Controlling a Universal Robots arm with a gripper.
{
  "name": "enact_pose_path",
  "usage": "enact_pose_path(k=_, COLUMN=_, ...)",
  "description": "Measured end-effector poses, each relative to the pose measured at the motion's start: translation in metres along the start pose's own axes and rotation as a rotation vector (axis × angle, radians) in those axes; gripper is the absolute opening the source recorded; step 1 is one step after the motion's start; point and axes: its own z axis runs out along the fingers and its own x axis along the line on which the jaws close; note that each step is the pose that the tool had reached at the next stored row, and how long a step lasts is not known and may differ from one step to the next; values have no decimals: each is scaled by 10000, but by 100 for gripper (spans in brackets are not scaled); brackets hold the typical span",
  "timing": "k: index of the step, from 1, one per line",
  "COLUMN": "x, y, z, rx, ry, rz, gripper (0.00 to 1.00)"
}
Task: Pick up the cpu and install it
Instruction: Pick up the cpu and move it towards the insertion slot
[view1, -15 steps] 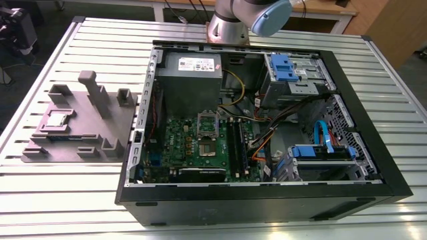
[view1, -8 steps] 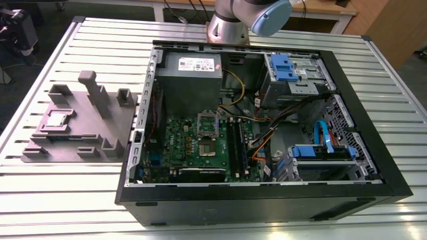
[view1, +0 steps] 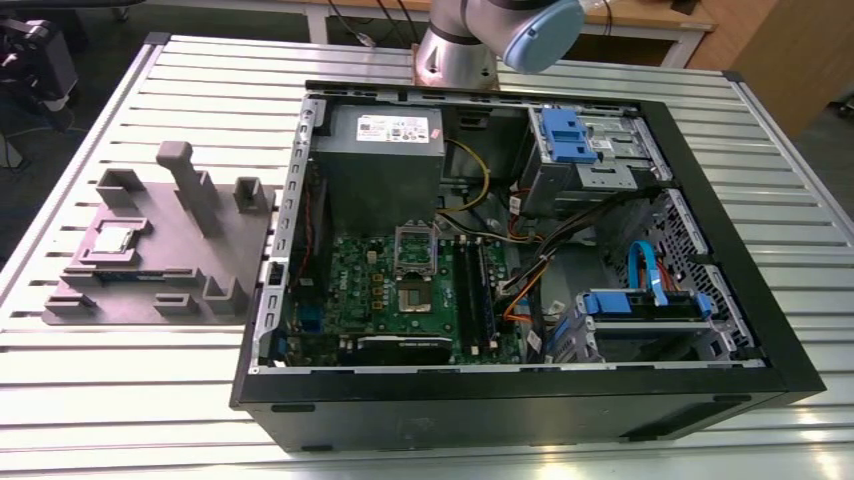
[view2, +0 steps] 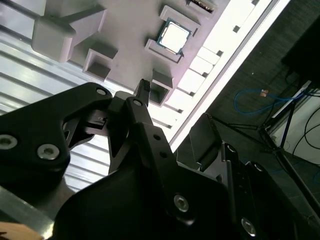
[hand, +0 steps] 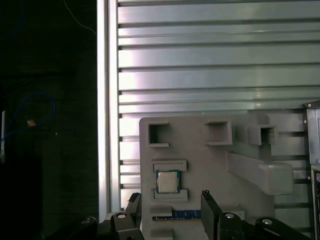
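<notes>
Silvery metal tops the cpu (hand: 167, 181), which is seated in a grey fixture (hand: 210, 150) on the slatted worktop (hand: 210, 75) beside the case (view1: 507, 400). The fingers (hand: 209, 205) stand wide and empty, well above it. Best to centre over the chip, descend straight, and close gently on opposite edges.

We see the cpu (view1: 115, 238) on a fixture (view1: 238, 245), at the exterior view's left of the case (view1: 507, 405), both on the table (view1: 120, 400).

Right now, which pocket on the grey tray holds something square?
The pocket between two short bars, holding the silvery chip. The square pockets elsewhere on the grey tray are empty.
</notes>
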Motion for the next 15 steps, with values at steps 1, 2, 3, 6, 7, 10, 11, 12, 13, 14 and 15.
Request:
enact_pose_path(k=1, x=0, y=-1, z=2, rx=-16, ry=0, rz=-1, gripper=59)
enact_pose_path(k=2, x=0, y=-1, z=7, rx=-29, ry=-1, rz=-2, gripper=59)
enact_pose_path(k=3, x=0, y=-1, z=10, rx=-33, ry=-1, rz=-1, gripper=59)
enact_pose_path(k=6, x=-1, y=-2, z=24, rx=-38, ry=1, rz=-2, gripper=59)
enact_pose_path(k=7, x=-1, y=-2, z=28, rx=-43, ry=2, rz=-1, gripper=59)
enact_pose_path(k=10, x=-1, y=-3, z=39, rx=-53, ry=4, rz=-2, gripper=59)
enact_pose_path(k=11, x=-1, y=-3, z=44, rx=-55, ry=2, rz=-2, gripper=59)
enact_pose_path(k=12, x=-1, y=-4, z=47, rx=-58, ry=2, rz=-1, gripper=59)
enact_pose_path(k=13, x=-1, y=-4, z=52, rx=-59, ry=2, rz=-1, gripper=59)
enact_pose_path(k=14, x=-1, y=-4, z=57, rx=-60, ry=2, rz=-1, gripper=59)
enact_pose_path(k=15, x=-1, y=-5, z=60, rx=-59, ry=3, rz=-2, gripper=59)
